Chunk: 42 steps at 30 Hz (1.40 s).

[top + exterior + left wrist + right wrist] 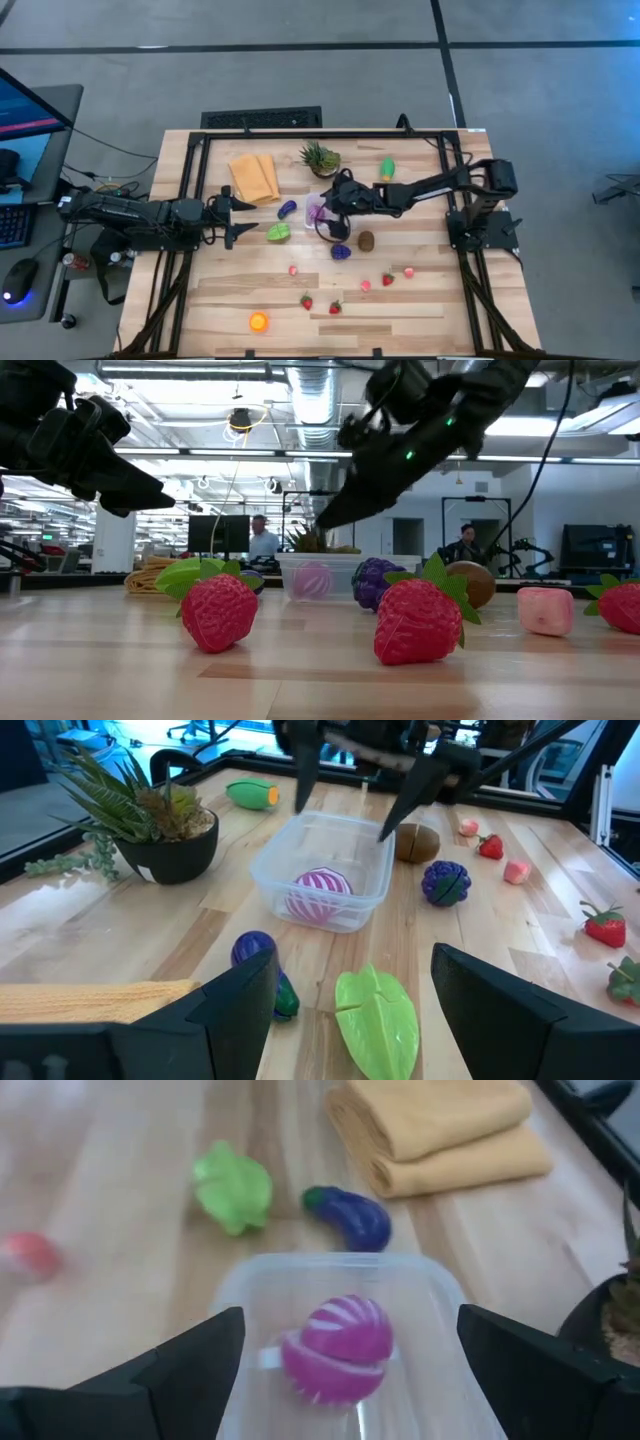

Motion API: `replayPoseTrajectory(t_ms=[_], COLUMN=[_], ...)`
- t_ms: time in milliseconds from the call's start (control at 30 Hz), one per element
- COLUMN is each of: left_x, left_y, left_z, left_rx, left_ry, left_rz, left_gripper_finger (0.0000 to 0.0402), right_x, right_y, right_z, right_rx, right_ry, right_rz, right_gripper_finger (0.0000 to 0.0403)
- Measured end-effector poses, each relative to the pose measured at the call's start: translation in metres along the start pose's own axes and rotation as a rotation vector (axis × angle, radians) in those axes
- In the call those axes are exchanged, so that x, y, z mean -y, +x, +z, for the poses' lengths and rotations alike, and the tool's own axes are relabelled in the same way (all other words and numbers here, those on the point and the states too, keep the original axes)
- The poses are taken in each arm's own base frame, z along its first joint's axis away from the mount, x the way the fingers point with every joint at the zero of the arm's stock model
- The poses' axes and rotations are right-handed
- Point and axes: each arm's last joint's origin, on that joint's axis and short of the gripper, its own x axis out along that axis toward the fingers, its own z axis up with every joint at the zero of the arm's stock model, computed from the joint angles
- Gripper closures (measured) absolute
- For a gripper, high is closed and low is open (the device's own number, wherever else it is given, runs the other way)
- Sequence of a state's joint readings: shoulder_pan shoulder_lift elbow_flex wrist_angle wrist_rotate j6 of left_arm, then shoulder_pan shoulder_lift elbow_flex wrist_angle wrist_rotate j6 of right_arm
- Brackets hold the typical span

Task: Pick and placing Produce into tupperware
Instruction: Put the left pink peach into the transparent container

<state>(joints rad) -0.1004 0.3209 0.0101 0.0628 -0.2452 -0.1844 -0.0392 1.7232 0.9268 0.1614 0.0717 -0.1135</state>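
Note:
The clear tupperware [318, 210] stands mid-table and holds a pink striped ball [338, 1348]. My right gripper [350, 1380] hovers open and empty just above it, one finger over each side; it also shows in the left wrist view [350, 780]. My left gripper [345, 1010] is open and empty toward the table's left [232, 218], pointing at the tupperware. A purple eggplant [288, 209] and a green leafy vegetable [279, 233] lie on the table between the left gripper and the tupperware. Purple grapes [341, 252] and a brown kiwi [366, 240] lie to the near right of the tupperware.
A potted plant [320, 158] and a folded yellow cloth [254, 178] are at the back. A green-and-orange vegetable [387, 168] lies at the far right. Several strawberries [335, 308] and a pink piece [409, 271] are scattered nearer. An orange [259, 321] lies by the near edge.

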Motion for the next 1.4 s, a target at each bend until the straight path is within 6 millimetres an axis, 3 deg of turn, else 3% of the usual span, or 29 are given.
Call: replayPoseTrajectory(t_ms=[300, 667, 833, 1167, 1400], left_x=[0.001, 0.001, 0.001, 0.009, 0.019], left_y=[0.0, 0.0, 0.0, -0.001, -0.004], left_z=[0.0, 0.0, 0.0, 0.003, 0.005], left_rx=[-0.009, -0.001, 0.0, -0.003, 0.025], left_ry=[0.015, 0.014, 0.014, -0.009, 0.017], left_rz=[-0.046, -0.022, -0.029, -0.28, -0.366], left_gripper_finger=[0.0146, 0.0146, 0.0146, 0.0146, 0.0146], right_x=[-0.019, -0.036, -0.048, -0.077, -0.087], right_y=[-0.062, -0.129, -0.139, -0.152, -0.161], right_z=[0.013, -0.001, -0.009, -0.018, -0.026], right_rx=[-0.099, -0.35, -0.452, -0.541, -0.576], right_ry=[-0.034, 0.146, 0.2, 0.254, 0.25], right_rz=[0.117, 0.153, 0.157, 0.179, 0.061], right_gripper_finger=[0.0054, 0.0058, 0.0058, 0.0058, 0.0058])
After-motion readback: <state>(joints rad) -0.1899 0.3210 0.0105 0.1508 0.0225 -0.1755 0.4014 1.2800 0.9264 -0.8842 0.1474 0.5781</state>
